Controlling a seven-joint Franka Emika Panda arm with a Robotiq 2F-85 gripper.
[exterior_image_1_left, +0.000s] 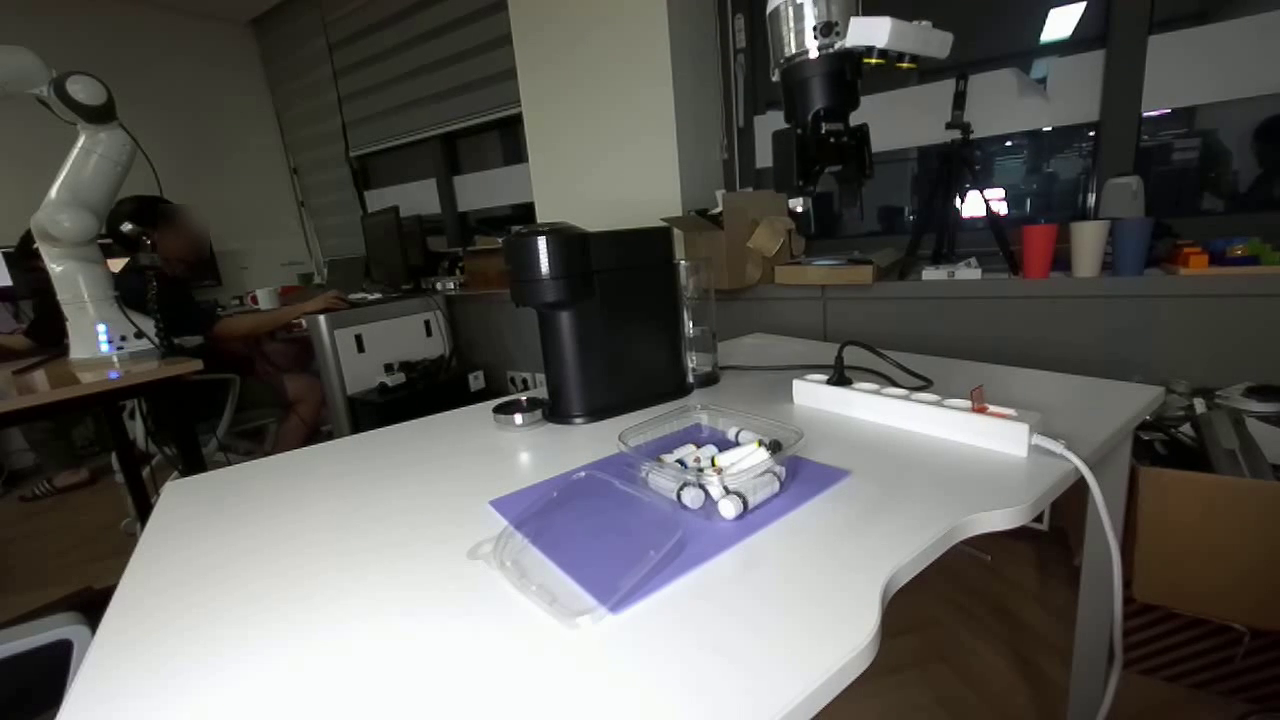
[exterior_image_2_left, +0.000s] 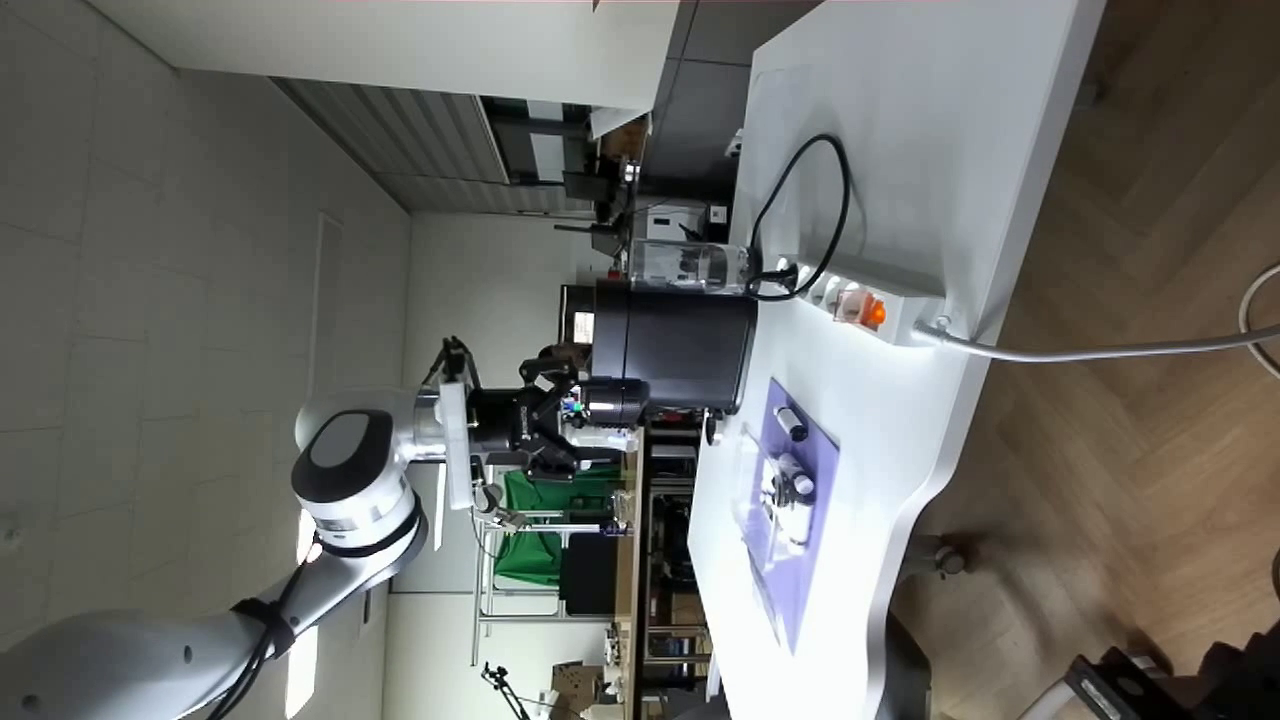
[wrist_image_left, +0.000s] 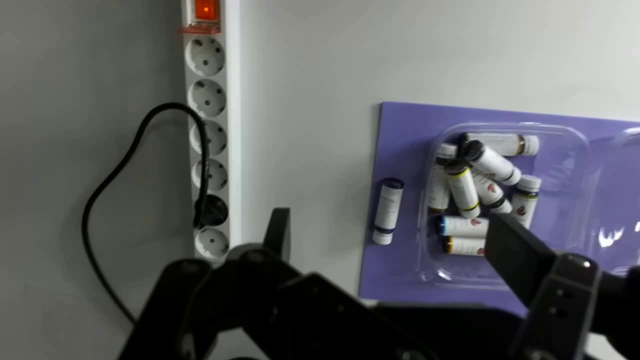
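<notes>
One Robotiq gripper (wrist_image_left: 390, 220): fingers (wrist_image_left: 517, 255) spread wide, nothing in hold, hanging well above the white table (exterior_image_1_left: 350, 560) in both exterior views. One loose vial (wrist_image_left: 388, 212): white label, white cap, lying on its side on the purple sheet (wrist_image_left: 392, 132); in the wrist view we see it between the fingers, well below. One clear plastic container (wrist_image_left: 562, 170): lidless, on the same sheet, just beside the loose vial. Its contents: labelled vials (wrist_image_left: 462, 192), heaped at angles; we count eight, a finger hiding part of the container. One clear lid (exterior_image_1_left: 590, 545): lying partly on the sheet, partly on the table. One white power strip (exterior_image_1_left: 910, 418): switch (wrist_image_left: 206, 9) glowing orange, a black plug (wrist_image_left: 214, 210) fitted. One black coffee machine (exterior_image_1_left: 630, 320): upright, near the purple sheet; we note a clear tank (exterior_image_1_left: 700, 320) at its side.
</notes>
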